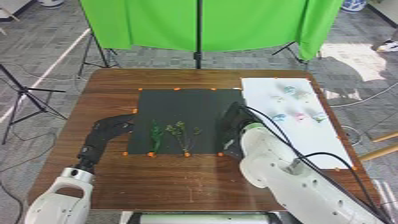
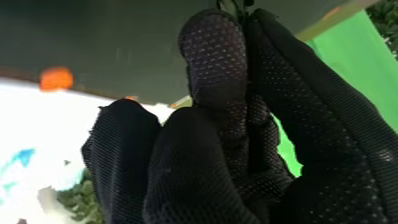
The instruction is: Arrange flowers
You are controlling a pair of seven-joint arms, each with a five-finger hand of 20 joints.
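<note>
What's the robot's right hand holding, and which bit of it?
The right hand pinches a thin thing, maybe a stem; which part of it, I can't tell.

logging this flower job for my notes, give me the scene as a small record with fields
surface: brown table
dark mat: flat on the table, orange marks along its edges
on the mat: a leafy green stem and, to its right, a branching sprig
white sheet: right of the mat, small blue and pink pieces on it
left hand: at the mat's left edge
right hand: at the mat's right edge, fingers pinching a thin piece
</note>
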